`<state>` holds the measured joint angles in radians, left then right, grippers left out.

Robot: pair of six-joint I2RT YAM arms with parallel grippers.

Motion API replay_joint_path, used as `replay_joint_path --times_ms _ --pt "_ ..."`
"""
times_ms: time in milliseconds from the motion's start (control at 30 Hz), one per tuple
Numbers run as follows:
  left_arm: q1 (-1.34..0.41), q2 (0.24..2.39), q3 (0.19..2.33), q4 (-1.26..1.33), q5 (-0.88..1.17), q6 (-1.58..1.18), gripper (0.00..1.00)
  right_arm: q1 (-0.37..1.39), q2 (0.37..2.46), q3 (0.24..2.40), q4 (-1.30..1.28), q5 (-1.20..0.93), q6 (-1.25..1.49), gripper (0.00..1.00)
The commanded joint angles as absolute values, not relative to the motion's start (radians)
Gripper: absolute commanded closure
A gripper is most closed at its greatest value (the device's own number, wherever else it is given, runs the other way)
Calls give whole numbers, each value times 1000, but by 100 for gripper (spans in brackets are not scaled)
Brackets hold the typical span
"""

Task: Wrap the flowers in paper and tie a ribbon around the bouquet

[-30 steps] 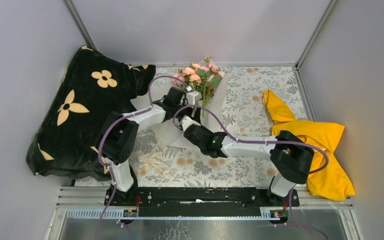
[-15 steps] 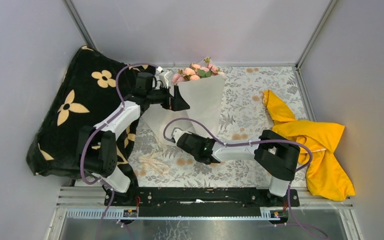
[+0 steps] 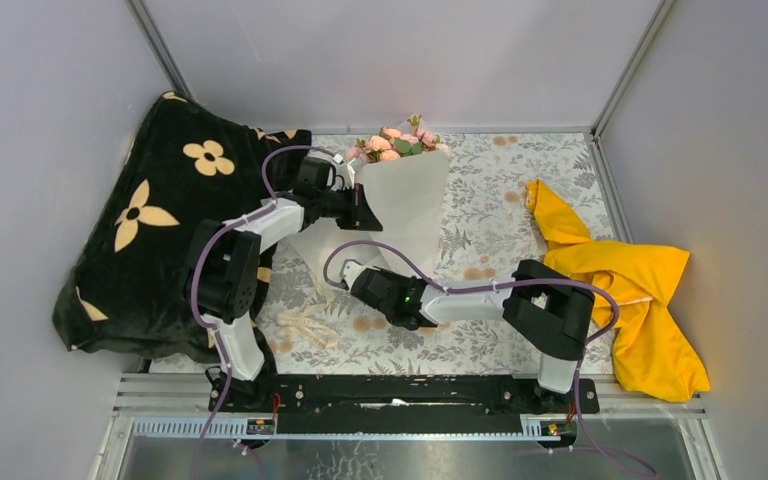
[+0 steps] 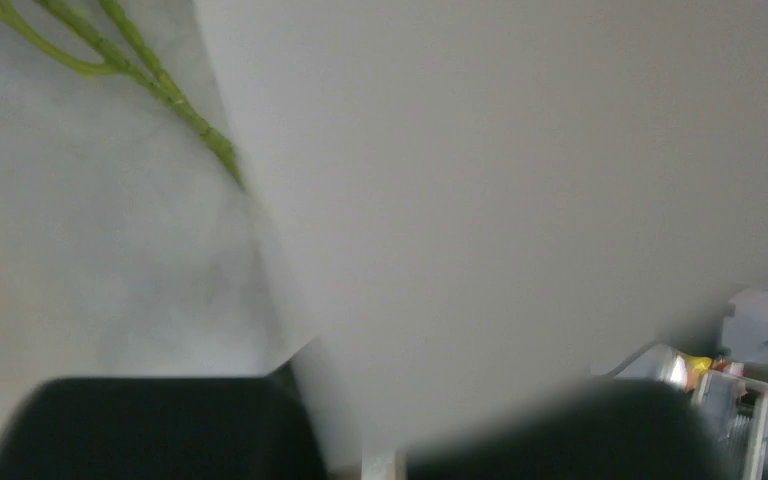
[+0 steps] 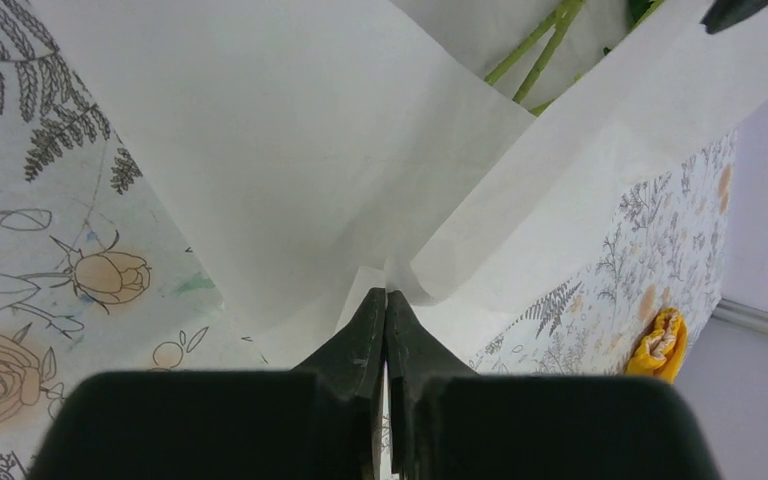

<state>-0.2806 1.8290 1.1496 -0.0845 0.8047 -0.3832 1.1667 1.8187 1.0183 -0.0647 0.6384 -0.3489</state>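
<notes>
Overhead and wrist views, read from the arm bases outward. The worktop (image 3: 490,330) is covered by a grey cloth printed with flowers.

(a) Nearest the bases, the ribbon (image 3: 307,325) lies loose in a small heap on the cloth, left of centre, apart from both arms.

(b) Just beyond it, the right end effector (image 3: 344,271) is low at the near, narrow tip of the paper (image 3: 410,200). In the right wrist view its two dark fingers are pressed together, with the paper's folded point pinched between their tips.

(c) From that point the paper widens away from the bases into a cone, lying on the cloth with one flap folded across another. Thin green stems (image 5: 535,45) show inside the open fold.

(d) The left end effector (image 3: 368,212) is at the cone's left edge, about halfway along it. In the blurred left wrist view its fingers stand almost closed with a fold of paper in the gap. Whether they touch the paper cannot be told.

(e) The flowers (image 3: 392,145), pink with green leaves, stick out of the cone's wide mouth at the far edge of the worktop, near the back wall.

(f) A black blanket (image 3: 160,220) with beige flower shapes is heaped to the left, and a crumpled yellow cloth (image 3: 630,280) lies to the right, well apart from the cone.
</notes>
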Motion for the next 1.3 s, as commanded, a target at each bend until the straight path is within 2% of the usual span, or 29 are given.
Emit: replay_joint_path --times_ms 0,67,167,333,400,467,533,600,667,800,1033,1267 --pt "-283 1813 1176 -33 808 -396 100 1184 1793 1068 -102 633 -359 84" --pt "-272 1828 1169 -57 763 -374 100 1184 1760 1089 -168 599 -335 61" --pt "-240 1884 1162 -97 717 -359 100 1184 1680 1135 -309 477 -269 36" --pt "-229 1942 1108 -68 734 -360 100 1181 1501 1133 -428 184 -188 14" --pt "-229 1946 1095 -55 730 -359 100 1161 1453 1109 -403 106 -159 12" --pt "-229 1943 1085 -40 721 -359 100 1100 1428 1081 -336 38 -108 12" --pt "-229 1940 1080 -35 716 -356 100 1008 1423 1046 -233 8 -22 17" --pt "-229 1936 1077 -40 709 -350 100 915 1455 1011 -128 -51 110 31" --pt "-228 1932 1073 -40 706 -348 100 876 1513 997 -50 -83 175 52" --pt "-226 1924 1067 -43 701 -342 100 874 1645 1025 -22 -97 210 71" --pt "-221 1919 1074 -31 667 -324 100 886 1713 905 73 -159 270 84" --pt "-221 1931 1079 -23 654 -321 100 982 1599 880 -113 -28 248 78"
